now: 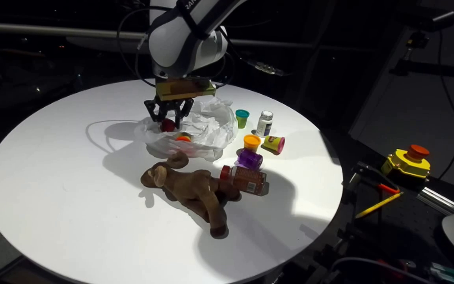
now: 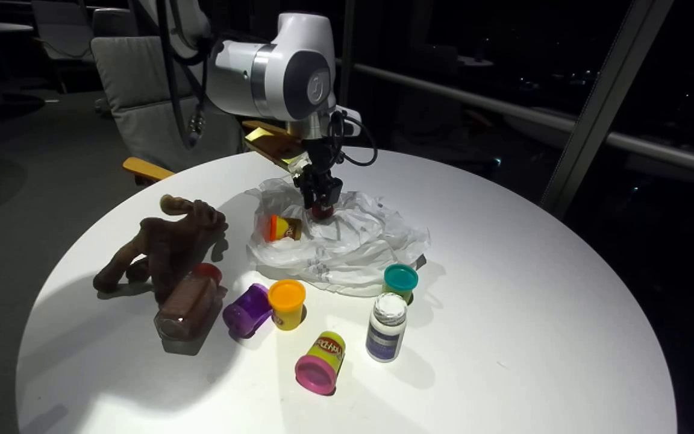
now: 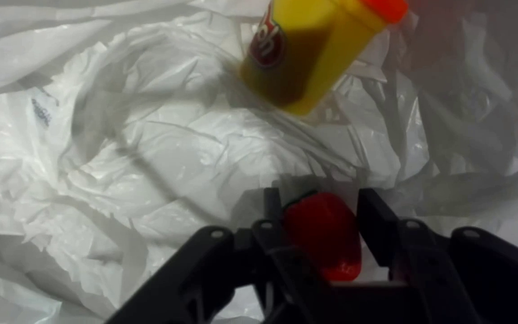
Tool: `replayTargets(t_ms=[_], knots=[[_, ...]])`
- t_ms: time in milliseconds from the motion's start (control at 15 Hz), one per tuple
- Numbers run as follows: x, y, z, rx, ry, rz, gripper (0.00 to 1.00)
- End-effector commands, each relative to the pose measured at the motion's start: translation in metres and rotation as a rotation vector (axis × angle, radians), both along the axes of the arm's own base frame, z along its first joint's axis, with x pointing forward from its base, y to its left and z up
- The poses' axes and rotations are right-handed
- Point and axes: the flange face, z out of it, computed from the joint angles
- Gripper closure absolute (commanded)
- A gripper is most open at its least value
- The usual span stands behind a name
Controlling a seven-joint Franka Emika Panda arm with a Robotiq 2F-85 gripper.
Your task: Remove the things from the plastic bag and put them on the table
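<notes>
The plastic bag [image 1: 215,128], whitish and crumpled, lies spread on the white round table [image 1: 73,221]. My gripper [image 3: 319,202] is low over it, its two fingers against opposite sides of a rounded red thing [image 3: 326,238]; how far it is off the bag I cannot tell. Also in the bag, lying on its side, is a yellow tub with an orange-red lid [image 2: 285,228]. On the table in front are the brown plush animal [image 1: 191,185], a red-capped jar [image 1: 246,179], a purple jar [image 2: 247,310], tubs with orange [image 2: 287,304], pink [image 2: 321,363] and teal [image 2: 400,278] lids, and a white bottle [image 2: 386,328].
The orange-lidded tub and purple jar stand close together. Against the bag's edge is the teal-lidded tub. A grey chair [image 2: 148,96] stands behind the table. Beyond the rim, a yellow box with a red button [image 1: 408,161] sits on a dark cart.
</notes>
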Motion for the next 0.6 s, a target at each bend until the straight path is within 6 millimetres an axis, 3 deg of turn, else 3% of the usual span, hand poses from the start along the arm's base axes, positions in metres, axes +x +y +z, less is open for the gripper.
replayTargets(t_ms=[0,267,400,533], knots=[[0.011,-0.001,0.018,0.005,-0.025,-0.003,0.79],[0.0,-0.004,0.05,0.001,0.002,0.008,0.79],[-0.019,-0.001,0.068,-0.002,0.039,0.034,0.79],[-0.043,-0.014,0.089,-0.017,0.085,0.049,0.79]])
